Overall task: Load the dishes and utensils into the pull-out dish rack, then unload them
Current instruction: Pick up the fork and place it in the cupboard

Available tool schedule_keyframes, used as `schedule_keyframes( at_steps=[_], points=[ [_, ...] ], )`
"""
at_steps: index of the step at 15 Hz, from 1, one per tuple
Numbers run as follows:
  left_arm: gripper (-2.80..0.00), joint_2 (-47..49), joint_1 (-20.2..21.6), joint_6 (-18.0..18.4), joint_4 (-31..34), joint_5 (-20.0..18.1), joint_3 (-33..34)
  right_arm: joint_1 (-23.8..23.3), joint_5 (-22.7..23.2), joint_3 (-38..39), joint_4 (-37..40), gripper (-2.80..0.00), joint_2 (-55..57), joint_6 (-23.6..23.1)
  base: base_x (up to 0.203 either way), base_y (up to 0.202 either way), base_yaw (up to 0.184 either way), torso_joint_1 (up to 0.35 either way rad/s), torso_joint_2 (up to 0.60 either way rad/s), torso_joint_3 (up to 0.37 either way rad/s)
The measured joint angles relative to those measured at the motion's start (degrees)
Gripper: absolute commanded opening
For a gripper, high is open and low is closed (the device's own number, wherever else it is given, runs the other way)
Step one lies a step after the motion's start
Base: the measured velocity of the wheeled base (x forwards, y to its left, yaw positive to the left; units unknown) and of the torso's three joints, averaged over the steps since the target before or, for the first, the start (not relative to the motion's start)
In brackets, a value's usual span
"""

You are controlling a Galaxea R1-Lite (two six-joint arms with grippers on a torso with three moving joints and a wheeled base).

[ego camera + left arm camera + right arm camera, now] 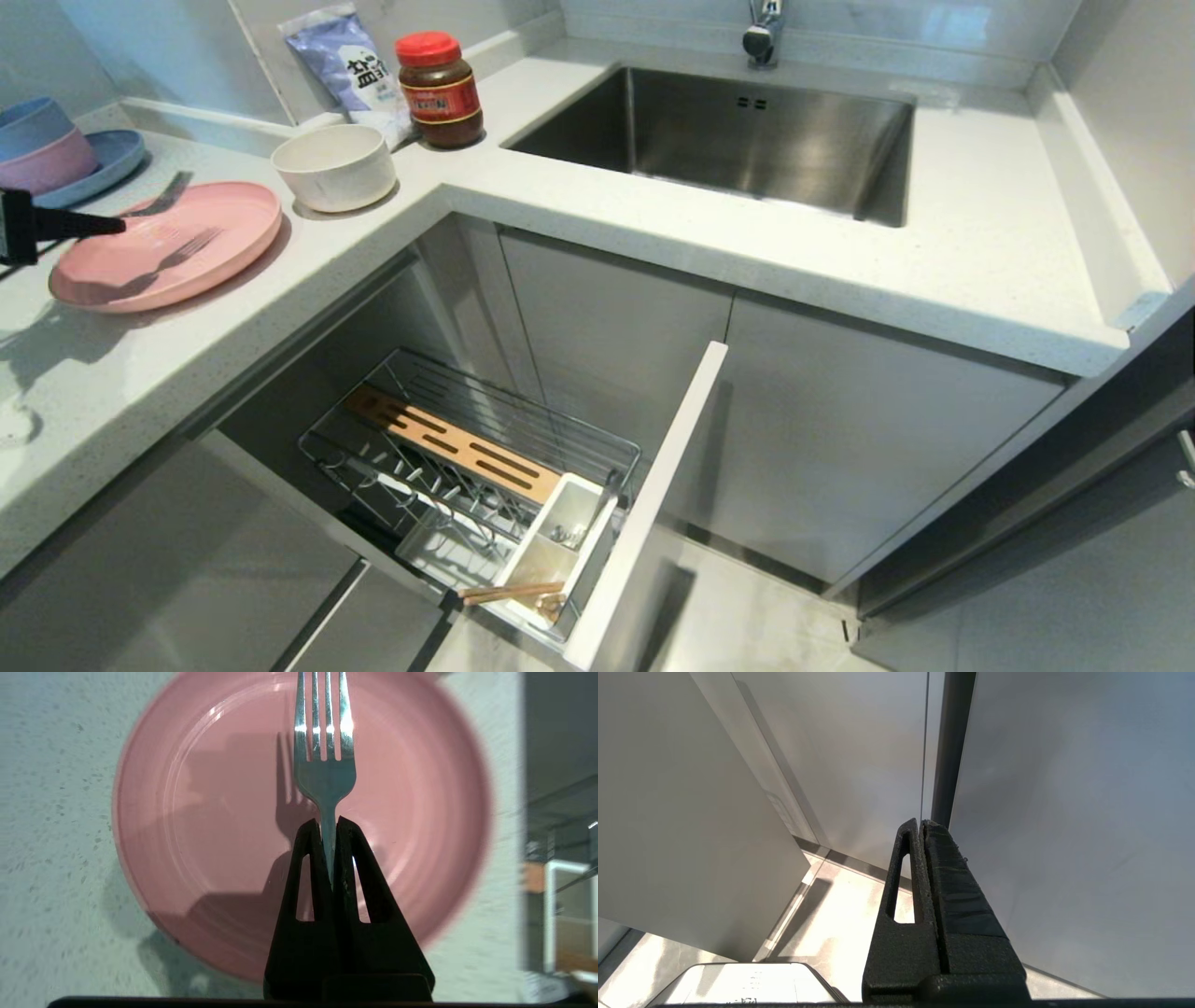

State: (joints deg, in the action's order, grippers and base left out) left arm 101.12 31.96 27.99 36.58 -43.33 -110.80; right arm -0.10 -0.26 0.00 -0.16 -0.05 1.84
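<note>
silver fork point(325, 760) pinched by its neck in left gripper point(330, 823), black fingers point(306, 868) clamped tight on it, tines pointing away from tool. pink plate point(196, 826) directly beneath gripper, on pale countertop point(653, 224). cream bowl point(334, 166) just beyond plate, further from tool. wire dish rack point(471, 462) pulled out, well below and off to the side of gripper; chopsticks point(512, 592) lying across white caddy point(558, 543) at its front end. right gripper point(920, 823) closed on nothing, hanging beside grey cabinet panels point(859, 756).
</note>
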Motion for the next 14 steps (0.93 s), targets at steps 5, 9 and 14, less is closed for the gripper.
schedule_keyframes(
  at_steps=[5,9,14],
  points=[
    [-2.8,-12.53,-1.7,-20.51,0.43,-0.06,0.62,-0.01,-0.01,0.0,0.0,-2.8,0.0,0.0,0.0,0.0,0.0,0.0,0.0,0.0],
    [-2.8,-22.4,-12.6,-41.96,2.17,0.65,5.98,0.0,-0.01,0.0,0.0,-2.8,0.0,0.0,0.0,0.0,0.0,0.0,0.0,0.0],
    [-2.8,-27.13,-36.43,-49.76,11.73,11.32,10.53,0.0,-0.01,0.0,0.0,-2.8,0.0,0.0,0.0,0.0,0.0,0.0,0.0,0.0]
  ],
)
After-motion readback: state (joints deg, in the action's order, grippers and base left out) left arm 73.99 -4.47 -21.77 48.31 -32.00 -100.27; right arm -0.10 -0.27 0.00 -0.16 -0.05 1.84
